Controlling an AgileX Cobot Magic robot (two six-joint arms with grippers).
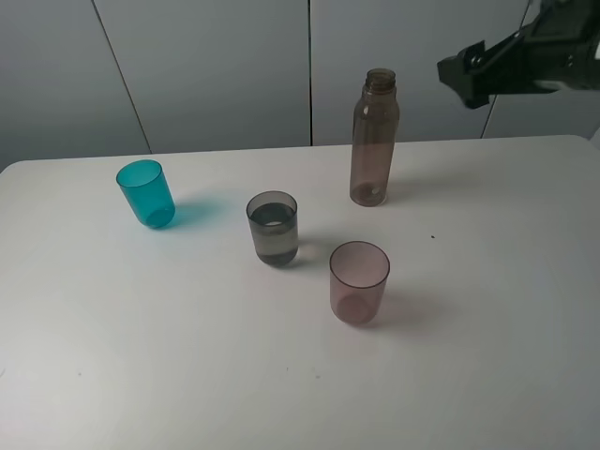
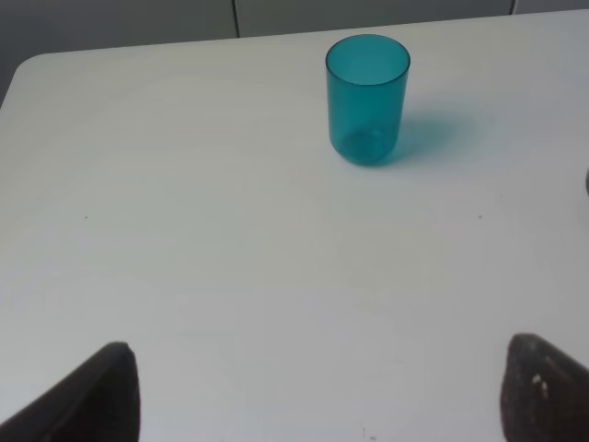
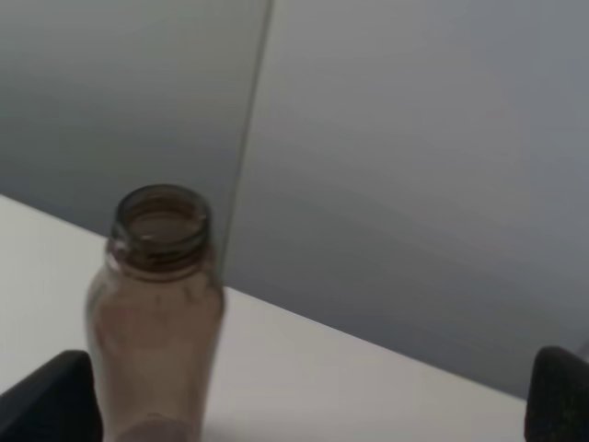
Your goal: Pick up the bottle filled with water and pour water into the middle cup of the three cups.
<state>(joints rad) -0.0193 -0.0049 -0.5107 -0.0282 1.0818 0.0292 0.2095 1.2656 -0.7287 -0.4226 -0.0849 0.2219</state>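
A white table (image 1: pixel 487 309) fills most of the exterior high view, with grey wall panels (image 1: pixel 206 66) behind it. The bottle (image 1: pixel 373 138), smoky brown and uncapped, stands upright right of centre in the upper half of the frame, alone and untouched. Below and left of it, near the centre, the middle cup (image 1: pixel 273 228) stands upright; this smoky grey tumbler holds water to well above half its height. The teal cup (image 1: pixel 146 193) sits at the left, well apart from the grey one, and the pink-mauve cup (image 1: pixel 358 282) stands below and right of the grey one, near it but not touching.

The right gripper (image 1: pixel 469 80) hangs in the upper right corner of the exterior high view, above the table and clear of the bottle. In the right wrist view its two dark fingertips (image 3: pixel 51 401) sit at the lower corners with a wide gap between them, and the bottle's open neck lies between them, nearer the left one.

The left gripper (image 2: pixel 317 391) shows only in the left wrist view, its dark fingertips (image 2: pixel 97 396) spread wide at the lower corners, holding nothing, with the teal cup far ahead in the upper part of the frame.
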